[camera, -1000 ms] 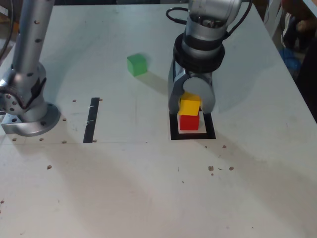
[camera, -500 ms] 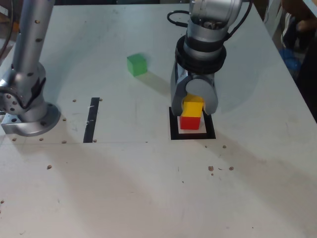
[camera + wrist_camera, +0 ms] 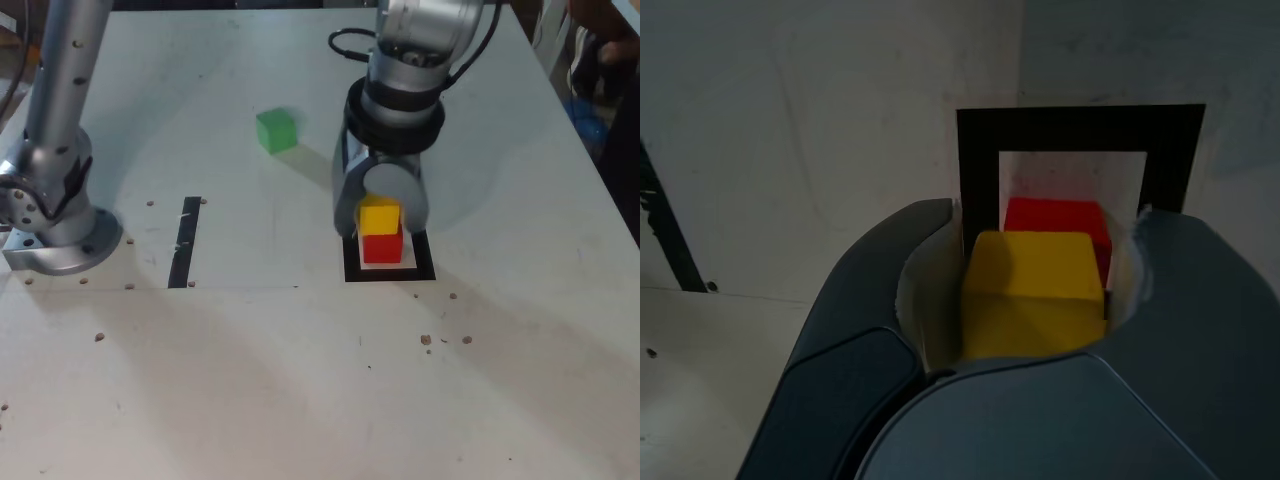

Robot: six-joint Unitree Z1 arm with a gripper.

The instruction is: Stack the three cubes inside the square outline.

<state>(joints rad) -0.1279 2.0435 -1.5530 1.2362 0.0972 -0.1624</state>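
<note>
The gripper stood directly over the square outline, its jaws either side of the yellow cube; whether they pressed it was unclear. That cube sat on the red cube inside the outline. The green cube lay well apart, behind the outline toward the exterior view's left.

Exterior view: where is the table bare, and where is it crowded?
Bare: the table in front of the tape strip and square outline. Crowded: the outline, where the end effector surrounds the yellow cube on the red cube.
</note>
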